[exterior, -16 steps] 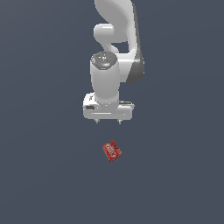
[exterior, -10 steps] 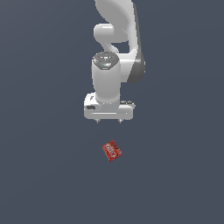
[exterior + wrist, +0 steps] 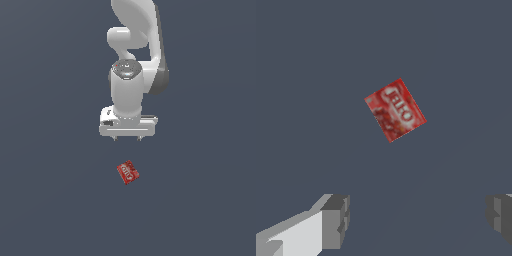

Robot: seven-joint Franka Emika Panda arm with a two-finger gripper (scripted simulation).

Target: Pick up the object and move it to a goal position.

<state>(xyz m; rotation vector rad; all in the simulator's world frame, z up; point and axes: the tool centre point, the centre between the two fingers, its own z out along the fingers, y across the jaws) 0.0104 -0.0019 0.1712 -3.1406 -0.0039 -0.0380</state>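
On the plain dark grey floor the red box [image 3: 128, 172] lies flat and turned askew, apart from the gripper [image 3: 128, 138], which hangs above with fingers [image 3: 336, 221] spread wide and empty, so the box sits ahead of the gap, not between them.

We're looking at a bare simulated workspace here, not a home, a kitchen or a shop: a flat, even slate-grey ground [image 3: 45, 200] is filling both views edge to edge, with smooth computer-rendered shading throughout. A glossy white jointed robot arm [image 3: 132, 75] is standing in the exterior view, casting no visible shadow. Lying on the grey ground is a small flat red rectangular box with white lettering [image 3: 395, 110], and it's looking blocky and pixelated in the wrist view.
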